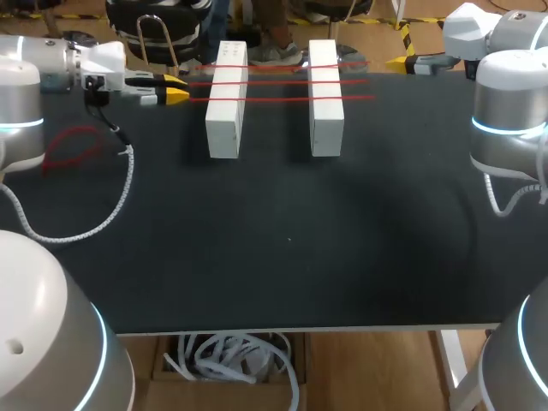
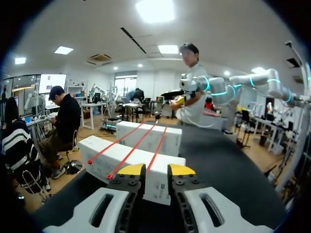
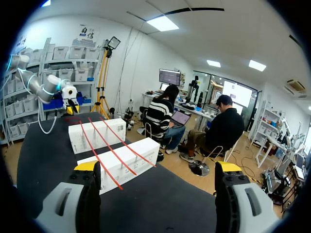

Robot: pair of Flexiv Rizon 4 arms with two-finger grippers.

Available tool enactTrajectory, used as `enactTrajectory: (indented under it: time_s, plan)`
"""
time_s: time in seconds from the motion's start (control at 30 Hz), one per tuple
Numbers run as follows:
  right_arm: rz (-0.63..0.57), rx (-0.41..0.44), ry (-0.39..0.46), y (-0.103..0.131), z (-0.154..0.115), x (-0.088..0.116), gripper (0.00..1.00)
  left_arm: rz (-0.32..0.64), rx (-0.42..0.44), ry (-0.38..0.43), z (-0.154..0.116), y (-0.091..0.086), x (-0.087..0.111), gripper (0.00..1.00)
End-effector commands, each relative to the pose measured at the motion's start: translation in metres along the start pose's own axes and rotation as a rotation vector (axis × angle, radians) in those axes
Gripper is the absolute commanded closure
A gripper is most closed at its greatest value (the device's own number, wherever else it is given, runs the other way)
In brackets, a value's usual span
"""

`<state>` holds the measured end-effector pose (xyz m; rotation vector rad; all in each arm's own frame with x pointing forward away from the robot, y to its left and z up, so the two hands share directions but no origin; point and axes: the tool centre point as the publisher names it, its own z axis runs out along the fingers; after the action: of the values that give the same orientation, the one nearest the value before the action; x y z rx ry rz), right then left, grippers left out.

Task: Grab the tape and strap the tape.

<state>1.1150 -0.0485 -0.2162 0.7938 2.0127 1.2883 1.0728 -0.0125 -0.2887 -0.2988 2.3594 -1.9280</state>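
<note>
The left arm (image 1: 51,64) came in level over the far left corner of the black bench (image 1: 282,257), its wrist pointing along the far edge towards the middle. Its gripper (image 1: 177,88) hung just beside the left ends of three thin red tapes (image 1: 282,83). In the left wrist view that gripper (image 2: 156,171) had only a narrow gap between its yellow tips. Nothing showed in the gap, and the end of one tape lay just beside one finger (image 2: 131,170); whether they touched was hard to make out.

The tapes ran side by side across the tops of two white rectangular blocks. The left block (image 1: 226,103) and the right block (image 1: 325,98) stood parallel near the far edge, apart from each other.

The right arm (image 1: 505,111) stood at the far right corner, partly cut off. Its gripper (image 3: 157,167) was spread wide and held nothing, with the tapes (image 3: 104,145) and blocks ahead of it.

A loose loop of red tape (image 1: 73,145) lay on the bench near the left edge, partly hidden behind the left arm. A white coiled cable (image 1: 120,197) trailed from that arm over the bench.
</note>
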Motion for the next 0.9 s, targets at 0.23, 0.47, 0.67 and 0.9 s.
enactTrajectory:
  time_s: [0.23, 0.47, 0.67, 0.9]
  plan:
    - [0.000, -0.001, 0.000, 0.000, -0.001, 0.000, 0.00, -0.009, 0.014, 0.083, 0.009, 0.014, -0.019, 0.73]
    - [0.000, -0.001, 0.000, 0.000, -0.001, 0.000, 0.00, -0.021, 0.026, 0.107, 0.008, 0.021, -0.023, 0.75]
    - [0.000, -0.001, 0.000, 0.000, -0.001, 0.000, 0.00, -0.028, 0.032, 0.107, 0.008, 0.026, -0.026, 0.75]
    - [0.000, -0.001, 0.000, 0.000, -0.001, 0.000, 0.00, -0.041, 0.042, 0.112, 0.009, 0.030, -0.026, 0.73]
